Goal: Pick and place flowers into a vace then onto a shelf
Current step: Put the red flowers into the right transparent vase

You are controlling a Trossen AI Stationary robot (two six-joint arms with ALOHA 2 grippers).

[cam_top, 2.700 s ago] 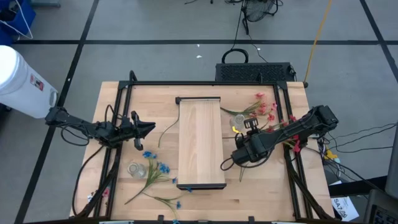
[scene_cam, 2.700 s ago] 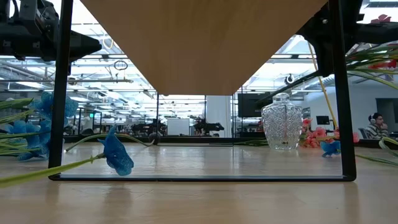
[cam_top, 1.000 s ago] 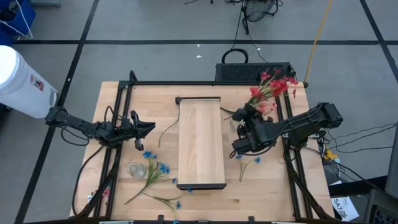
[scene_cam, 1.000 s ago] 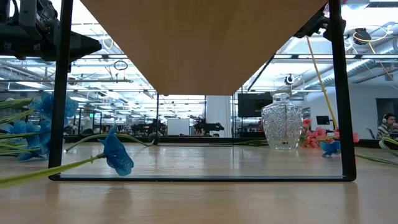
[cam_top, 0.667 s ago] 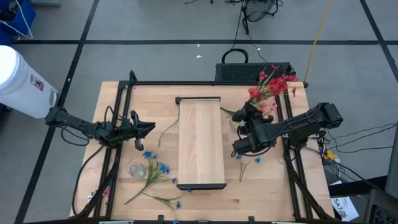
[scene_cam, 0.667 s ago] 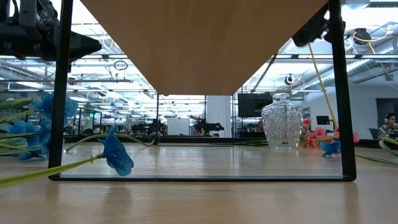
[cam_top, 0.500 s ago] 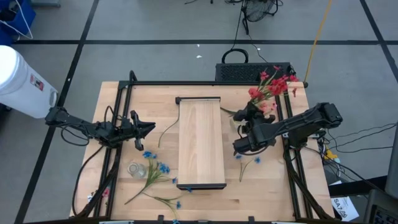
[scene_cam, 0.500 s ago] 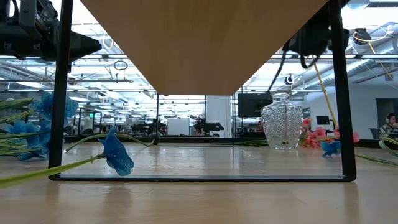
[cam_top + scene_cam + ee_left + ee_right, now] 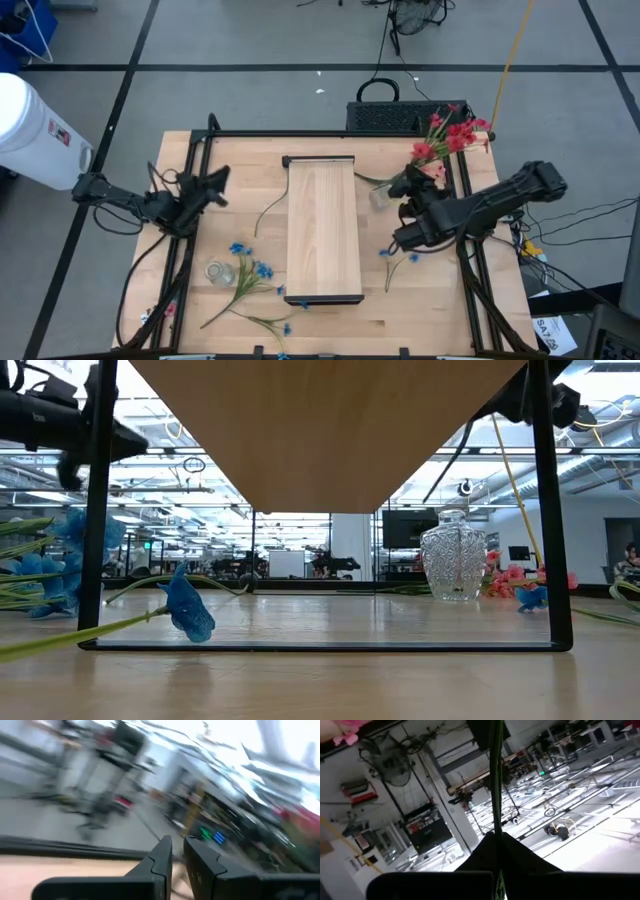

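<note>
My right gripper [image 9: 407,186] is shut on a spray of the flowers with red blossoms [image 9: 452,133], held over the table's far right part. The glass vase [image 9: 380,195] stands upright on the table just left of that gripper, and also shows in the low view as a clear vase [image 9: 455,560]. The shelf [image 9: 323,230], a pale wood plank, lies mid-table. Blue flowers [image 9: 250,275] lie on the table near left. My left gripper [image 9: 217,178] hangs slightly open and empty at the table's left edge. My right gripper pinches the spray's thin green stem [image 9: 495,826] between its two fingers. The fingers point roughly level toward the table's far edge. The stem runs on past the fingertips, and the red blossoms [image 9: 455,128] are lifted clear above the far right corner.
A small glass jar [image 9: 220,272] stands among the blue flowers. A short blue spray [image 9: 400,262] lies right of the plank. Pink blossoms [image 9: 510,582] lie on the table behind the vase. Black frame posts [image 9: 98,510] stand on either side of the table.
My right gripper has lifted the red spray and carried it a little toward the table's far edge, still shut on the stem. My left gripper has risen, rolled and swung its tip from pointing right to pointing toward the far right.
</note>
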